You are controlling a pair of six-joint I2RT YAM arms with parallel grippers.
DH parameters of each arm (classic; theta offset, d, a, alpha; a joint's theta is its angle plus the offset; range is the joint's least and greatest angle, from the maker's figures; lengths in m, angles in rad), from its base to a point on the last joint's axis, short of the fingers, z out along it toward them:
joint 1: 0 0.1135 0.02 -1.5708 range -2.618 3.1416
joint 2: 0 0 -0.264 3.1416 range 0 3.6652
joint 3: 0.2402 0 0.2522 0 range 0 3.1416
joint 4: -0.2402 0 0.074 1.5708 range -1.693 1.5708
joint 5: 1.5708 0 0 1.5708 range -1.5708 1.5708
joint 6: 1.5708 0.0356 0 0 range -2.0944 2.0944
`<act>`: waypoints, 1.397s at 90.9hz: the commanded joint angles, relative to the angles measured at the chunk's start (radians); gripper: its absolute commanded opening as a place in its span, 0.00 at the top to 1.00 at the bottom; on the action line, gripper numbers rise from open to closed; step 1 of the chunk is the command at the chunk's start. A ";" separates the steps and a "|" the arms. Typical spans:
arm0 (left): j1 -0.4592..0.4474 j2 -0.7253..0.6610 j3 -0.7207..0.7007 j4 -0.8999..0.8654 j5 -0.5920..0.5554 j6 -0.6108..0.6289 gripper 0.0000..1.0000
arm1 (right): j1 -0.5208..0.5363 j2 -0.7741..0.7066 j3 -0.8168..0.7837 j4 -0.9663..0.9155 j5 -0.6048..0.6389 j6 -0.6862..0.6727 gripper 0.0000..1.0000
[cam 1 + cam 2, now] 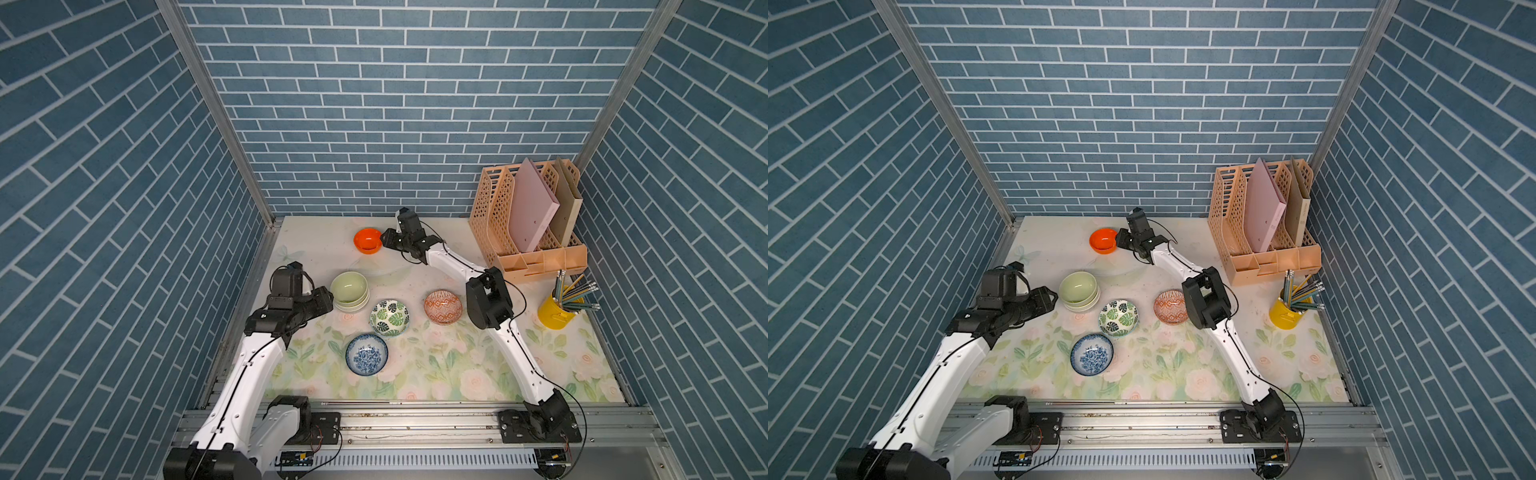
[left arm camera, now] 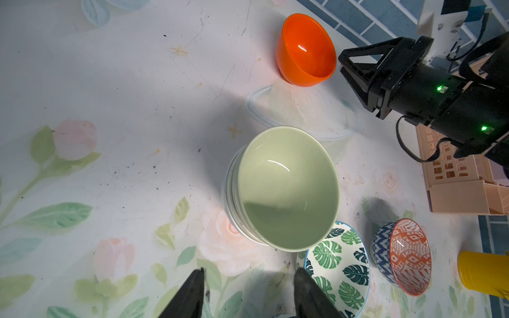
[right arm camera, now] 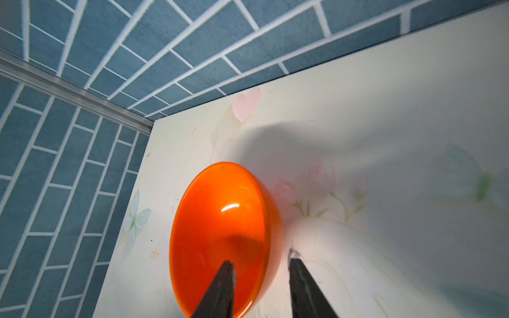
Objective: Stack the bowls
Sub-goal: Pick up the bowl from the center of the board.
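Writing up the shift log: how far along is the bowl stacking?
Done: the pale green bowl tops a small stack. In hand: the right gripper straddles the rim of the orange bowl, jaws open. Remaining: leaf-print bowl, geometric bowl and blue floral bowl, all loose.

Left gripper (image 2: 249, 294) jaws stood apart, held nothing. Pale green bowl (image 2: 286, 190) topped stack (image 2: 231, 192) at gripper's 12 o'clock; orange bowl (image 2: 305, 52) beyond, toward 1 o'clock; leaf-print bowl (image 2: 338, 264) at 2 o'clock.

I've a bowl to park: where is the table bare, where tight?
Bare: the front right, between the right arm and the yellow cup; the front strip before the blue floral bowl; the back left corner beside the orange bowl. Crowded: the middle, around the stack, leaf-print bowl and patterned bowl.
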State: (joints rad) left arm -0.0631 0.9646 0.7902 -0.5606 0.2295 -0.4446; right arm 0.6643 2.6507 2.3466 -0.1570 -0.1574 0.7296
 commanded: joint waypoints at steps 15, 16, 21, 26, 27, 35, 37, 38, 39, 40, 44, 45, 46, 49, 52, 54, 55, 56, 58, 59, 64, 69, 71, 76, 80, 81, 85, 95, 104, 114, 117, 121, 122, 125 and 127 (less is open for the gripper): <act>0.005 -0.011 -0.014 0.005 -0.004 0.004 0.44 | -0.003 0.036 0.023 -0.019 -0.026 0.011 0.64; 0.005 -0.011 -0.014 0.005 -0.004 0.004 0.44 | -0.003 0.037 0.024 -0.020 -0.026 0.011 0.64; 0.005 -0.011 -0.014 0.005 -0.005 0.004 0.43 | -0.003 0.038 0.024 -0.027 -0.026 0.006 0.64; 0.004 -0.010 -0.014 0.005 -0.004 0.004 0.43 | -0.003 0.037 0.024 -0.035 -0.026 0.003 0.65; 0.004 -0.011 -0.014 0.004 -0.004 0.004 0.43 | -0.003 0.038 0.024 -0.036 -0.025 0.002 0.65; 0.005 -0.012 -0.014 0.005 -0.004 0.004 0.44 | -0.003 0.036 0.022 -0.048 -0.026 -0.004 0.66; 0.004 -0.012 -0.014 0.005 -0.004 0.004 0.44 | -0.003 0.036 0.020 -0.048 -0.027 -0.005 0.67; 0.005 -0.011 -0.014 0.005 -0.003 0.005 0.44 | -0.003 0.036 0.019 -0.048 -0.028 -0.005 0.67; 0.005 -0.012 -0.014 0.005 -0.003 0.005 0.43 | -0.003 0.035 0.018 -0.047 -0.028 -0.005 0.68; 0.005 -0.011 -0.015 0.005 -0.003 0.005 0.43 | -0.003 0.035 0.017 -0.047 -0.029 -0.005 0.68; 0.005 -0.011 -0.016 0.005 -0.002 0.005 0.44 | -0.003 0.032 0.012 -0.048 -0.030 -0.007 0.70; 0.005 -0.010 -0.016 0.005 -0.002 0.005 0.44 | -0.003 0.032 0.012 -0.048 -0.031 -0.007 0.71; 0.004 -0.010 -0.016 0.005 -0.003 0.005 0.44 | -0.003 0.032 0.011 -0.048 -0.031 -0.007 0.71; 0.004 -0.010 -0.017 0.005 -0.005 0.005 0.44 | -0.003 0.030 0.009 -0.049 -0.031 -0.007 0.72; 0.005 -0.007 -0.017 0.004 -0.006 0.004 0.44 | -0.003 0.029 0.006 -0.050 -0.031 -0.007 0.73; 0.004 -0.007 -0.017 0.003 -0.006 0.003 0.44 | -0.003 0.026 0.003 -0.048 -0.031 -0.008 0.73; 0.005 -0.005 -0.017 0.002 -0.006 0.004 0.44 | -0.002 0.025 0.001 -0.048 -0.031 -0.008 0.73; 0.004 -0.005 -0.016 0.002 -0.005 0.004 0.43 | -0.003 0.025 -0.001 -0.047 -0.032 -0.008 0.73; 0.004 -0.004 -0.015 0.002 -0.005 0.004 0.44 | -0.003 0.022 -0.005 -0.044 -0.032 -0.008 0.74; 0.004 -0.004 -0.015 0.002 -0.005 0.004 0.44 | -0.003 0.022 -0.008 -0.042 -0.031 -0.007 0.74; 0.005 -0.003 -0.017 0.002 -0.006 0.004 0.43 | -0.003 0.020 -0.012 -0.038 -0.036 -0.006 0.75; 0.005 -0.005 -0.016 0.002 -0.005 0.004 0.43 | -0.003 0.020 -0.012 -0.038 -0.042 -0.004 0.76; 0.005 -0.006 -0.016 0.002 -0.006 0.004 0.43 | -0.003 0.019 -0.012 -0.038 -0.042 -0.004 0.77; 0.005 -0.004 -0.017 0.001 -0.006 0.004 0.43 | -0.003 0.020 -0.013 -0.040 -0.042 -0.004 0.79; 0.005 -0.006 -0.017 0.001 -0.004 0.003 0.43 | -0.003 0.018 -0.013 -0.042 -0.043 -0.004 0.80; 0.005 -0.006 -0.017 0.001 -0.004 0.005 0.43 | -0.003 0.018 -0.013 -0.042 -0.043 -0.004 0.80; 0.005 -0.003 -0.016 0.002 -0.004 0.004 0.43 | -0.003 0.019 -0.013 -0.043 -0.050 -0.004 0.81; 0.004 0.000 -0.016 0.001 -0.003 0.006 0.43 | -0.003 0.019 -0.015 -0.048 -0.051 -0.006 0.83; 0.003 -0.002 -0.017 0.001 -0.001 0.006 0.43 | -0.004 0.018 -0.015 -0.054 -0.051 -0.009 0.84; 0.003 0.002 -0.017 0.002 -0.002 0.005 0.43 | -0.005 0.022 -0.015 -0.059 -0.051 -0.009 0.83; 0.003 0.003 -0.017 0.002 -0.001 0.005 0.43 | -0.005 0.024 -0.015 -0.061 -0.051 -0.009 0.82; 0.003 0.005 -0.017 0.002 0.000 0.006 0.43 | -0.004 0.025 -0.013 -0.062 -0.055 -0.010 0.82; 0.003 0.006 -0.016 0.002 0.000 0.005 0.43 | -0.004 0.025 -0.014 -0.063 -0.056 -0.010 0.82; 0.003 0.007 -0.017 0.002 -0.001 0.005 0.43 | -0.005 0.026 -0.014 -0.064 -0.060 -0.010 0.81; 0.003 0.008 -0.017 0.002 0.000 0.005 0.43 | -0.004 0.028 -0.014 -0.065 -0.061 -0.010 0.80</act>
State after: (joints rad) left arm -0.0631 0.9657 0.7860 -0.5606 0.2295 -0.4446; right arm 0.6617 2.6675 2.3428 -0.1917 -0.2020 0.7288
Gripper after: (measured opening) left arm 0.568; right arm 0.190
